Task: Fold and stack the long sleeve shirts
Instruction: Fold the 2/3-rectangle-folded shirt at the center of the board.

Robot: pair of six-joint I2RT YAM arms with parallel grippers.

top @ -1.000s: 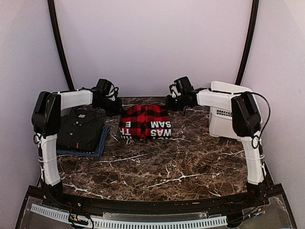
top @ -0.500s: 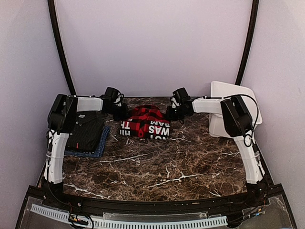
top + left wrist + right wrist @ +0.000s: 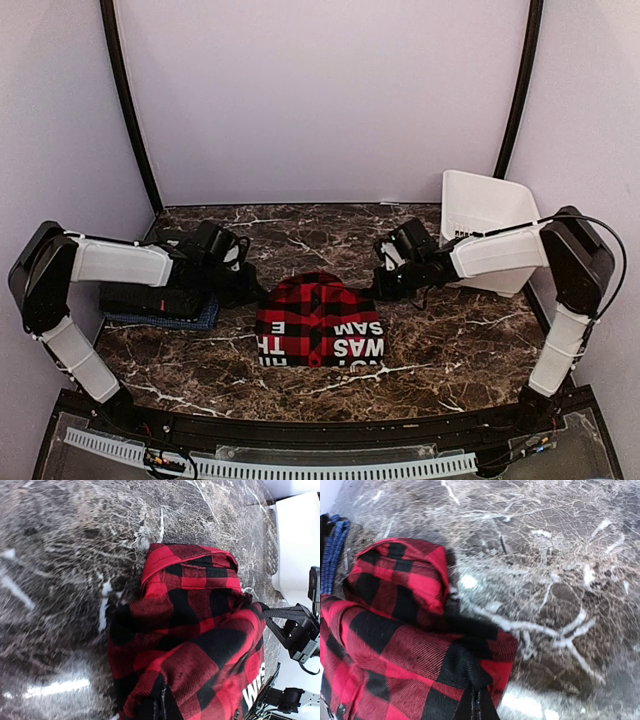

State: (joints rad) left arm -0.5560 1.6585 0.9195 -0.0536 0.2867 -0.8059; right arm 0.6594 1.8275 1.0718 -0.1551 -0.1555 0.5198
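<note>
Left hand (image 3: 248, 290) and right hand (image 3: 378, 285) each pinch shut on a far corner of the checked shirt (image 3: 318, 320) lying mid-way across the table (image 3: 330, 235), and if 1 grip slips or tugs unevenly, the fold could skew open.

Checked shirt (image 3: 318, 305), white block letters (image 3: 350, 340) on black along its near edge: "SAM" and "E" over "WAS" and "TH"; left wrist view shows "WAS"
</note>
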